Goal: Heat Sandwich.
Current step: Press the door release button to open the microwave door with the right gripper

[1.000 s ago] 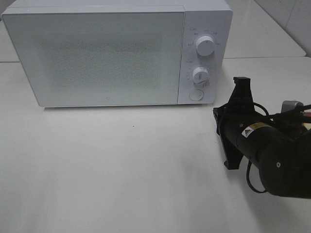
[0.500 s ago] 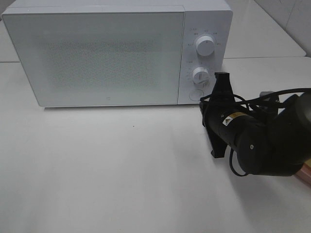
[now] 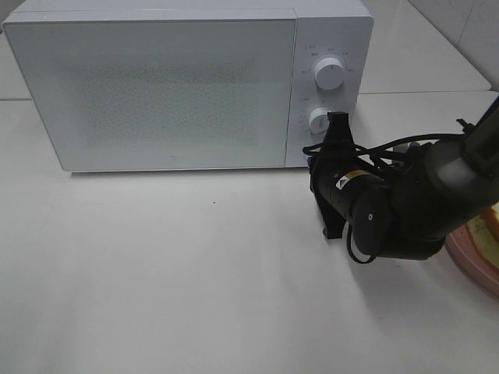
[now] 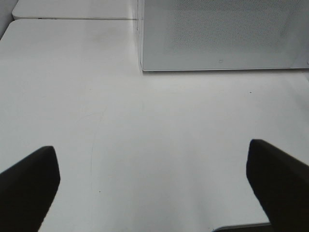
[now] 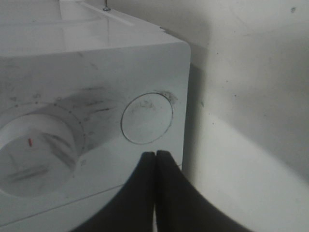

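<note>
A white, box-shaped microwave (image 3: 156, 86) is seen at the back of the smooth white counter (image 3: 156, 273). Its flat door is shut and is covered with tiny grey dots. A round white knob (image 3: 329, 74) is set on its panel, with a smaller knob (image 3: 318, 119) under it. A flat round button (image 5: 147, 118) is set lowest, near the rounded corner.

The right pincer (image 3: 337, 123) is black and shiny. It is shut tight and nothing is held in it. Its thin tips are pressed together and pointed at the round button, just in front of it. Whether the button is touched cannot be told. The left pincer (image 4: 152, 150) is spread wide over the counter, and nothing is held in it.

The sandwich (image 3: 491, 220) is only partly seen at the right edge, on a round pink plate (image 3: 468, 253). It is placed well to the right of the right pincer, past the thick black arm (image 3: 405, 210). It is touched by neither pincer.
</note>
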{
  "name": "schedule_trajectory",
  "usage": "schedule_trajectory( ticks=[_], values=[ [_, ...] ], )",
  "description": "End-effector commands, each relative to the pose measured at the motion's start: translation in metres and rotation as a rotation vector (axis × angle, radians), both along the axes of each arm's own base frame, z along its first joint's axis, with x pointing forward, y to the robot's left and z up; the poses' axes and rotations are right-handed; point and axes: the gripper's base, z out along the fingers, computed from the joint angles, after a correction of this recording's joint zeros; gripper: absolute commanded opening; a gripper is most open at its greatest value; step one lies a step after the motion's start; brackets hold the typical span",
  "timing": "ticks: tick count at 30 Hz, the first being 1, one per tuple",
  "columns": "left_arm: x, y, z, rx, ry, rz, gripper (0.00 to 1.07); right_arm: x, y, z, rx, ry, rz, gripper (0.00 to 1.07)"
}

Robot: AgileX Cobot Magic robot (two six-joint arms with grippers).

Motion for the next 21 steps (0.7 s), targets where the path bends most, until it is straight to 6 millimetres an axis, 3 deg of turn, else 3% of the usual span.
schedule_trajectory(
  ticks=[1, 10, 21],
  values=[
    [-0.003, 0.000, -0.001, -0.005, -0.017, 0.003, 1.03, 0.008, -0.001, 0.000, -0.010, -0.013, 0.010, 0.00],
    [-0.003, 0.000, -0.001, -0.006, -0.017, 0.002, 1.03, 0.031, 0.000, -0.007, -0.005, 0.000, 0.020, 0.00],
    [-0.003, 0.000, -0.001, -0.006, -0.017, 0.002, 1.03, 0.040, -0.008, -0.007, -0.004, -0.031, -0.028, 0.00]
  ],
)
